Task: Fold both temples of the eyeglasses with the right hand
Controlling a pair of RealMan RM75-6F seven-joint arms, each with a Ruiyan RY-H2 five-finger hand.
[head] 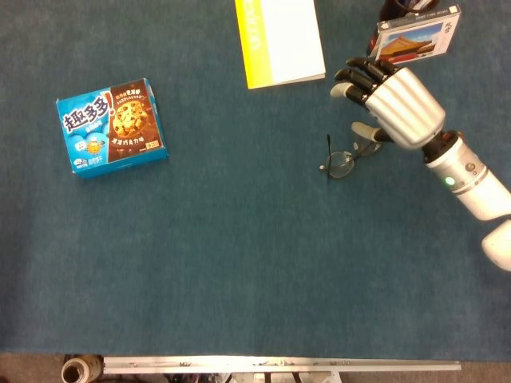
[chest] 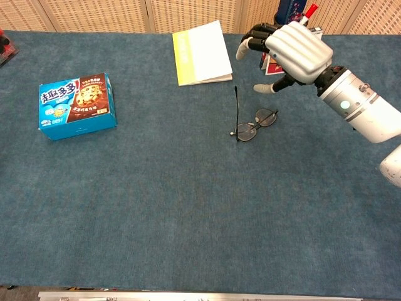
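**userA:** Blue-grey fabric covers the whole counter (chest: pixel 188 207). Where are the eyeglasses (chest: pixel 254 125) sitting?

**userB:** Right of centre, lenses on the cloth. In the chest view one temple sticks up toward the yellow-spined booklet (chest: pixel 200 53); can't really make out the other one.

**userA:** And the right hand (chest: pixel 291 50)?

**userB:** Raised above the glasses, not touching them. Fingers (head: pixel 357 73) loosely curled and spread, thumb (chest: pixel 266 86) pointing down toward the frame, nothing held. Left hand doesn't show in either view.

**userA:** Any containers?

**userB:** A blue cookie box (head: pixel 112 126) lies flat on the left side, closed, so no idea what's inside. At the far edge behind the hand there's a dark pen holder (chest: pixel 285 9) with something red-tipped poking out, next to a picture box (head: pixel 415 36) showing a red building. Also closed.
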